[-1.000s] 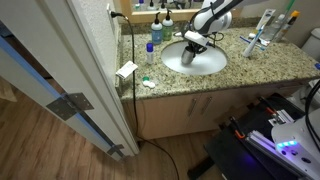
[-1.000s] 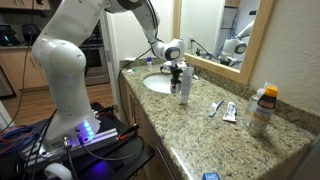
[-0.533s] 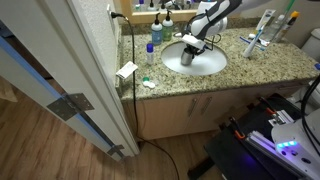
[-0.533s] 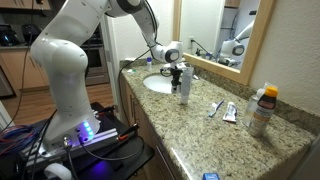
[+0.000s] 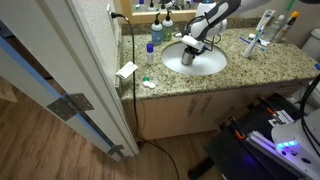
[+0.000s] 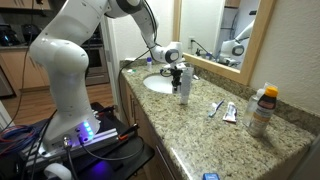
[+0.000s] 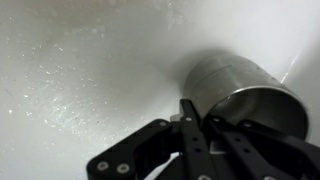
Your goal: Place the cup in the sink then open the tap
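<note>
In the wrist view the small dark grey metal cup (image 7: 238, 82) is down inside the white sink (image 7: 70, 70), against its curved wall. My gripper (image 7: 200, 115) is shut on the cup's rim, one finger outside the wall and one inside. In both exterior views the gripper (image 5: 192, 45) (image 6: 166, 70) reaches down into the round sink (image 5: 210, 66) (image 6: 152, 87) set in the speckled granite countertop. The cup itself is visible under the gripper in the first exterior view. The tap at the back of the sink is mostly hidden behind the arm and I cannot make it out.
A blue-capped bottle (image 5: 152, 43) stands beside the sink, and an upright white tube (image 6: 185, 88) is close to the gripper. Toothbrushes and tubes (image 6: 222, 110) and an orange-capped bottle (image 6: 262, 108) lie further along the counter. A mirror (image 6: 215, 40) backs the counter.
The gripper has shifted slightly lower and sideways into the sink over the first half second, then stayed still. The cup remains held.
</note>
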